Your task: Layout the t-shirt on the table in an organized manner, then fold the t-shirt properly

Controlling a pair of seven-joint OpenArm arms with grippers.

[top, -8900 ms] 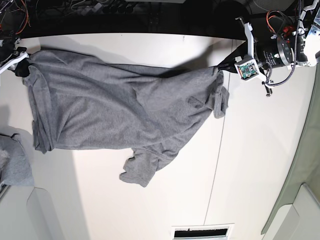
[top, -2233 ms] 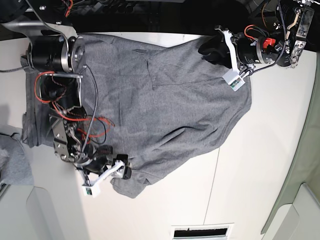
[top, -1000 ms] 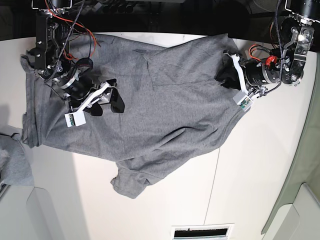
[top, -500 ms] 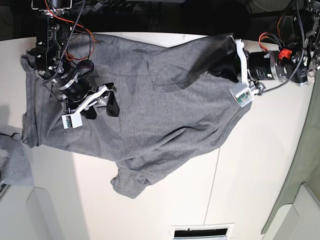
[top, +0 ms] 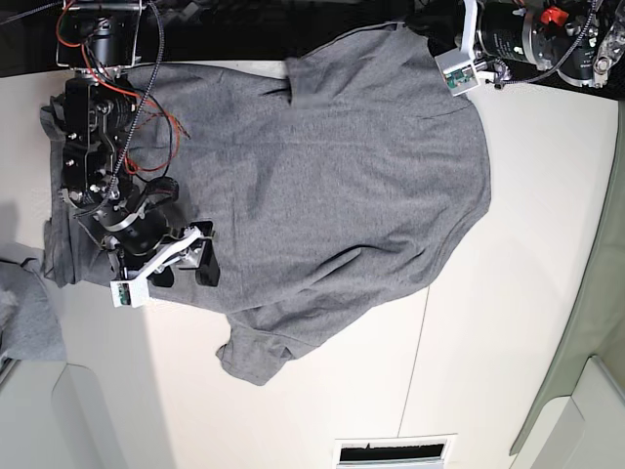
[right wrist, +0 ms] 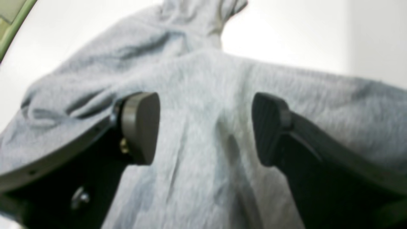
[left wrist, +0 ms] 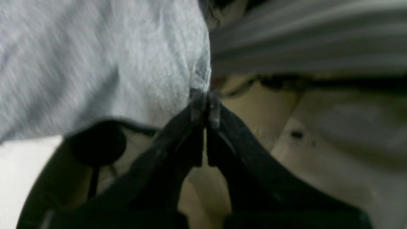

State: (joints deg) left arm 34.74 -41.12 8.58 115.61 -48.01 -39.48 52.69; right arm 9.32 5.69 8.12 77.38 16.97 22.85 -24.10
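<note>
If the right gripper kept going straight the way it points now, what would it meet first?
Most likely the t-shirt: the right gripper stands open with grey fabric filling the gap between its pads. How far off the cloth lies is unclear.

A robotics lab — bare-wired arms (top: 107, 147) over a white table (top: 508, 293).

Left end effector (left wrist: 203, 105) now clamps t-shirt (top: 332, 186) edge, drawn toward rear table (top: 518, 293) edge. Right end effector (top: 190, 266) sits lower over cloth.
</note>
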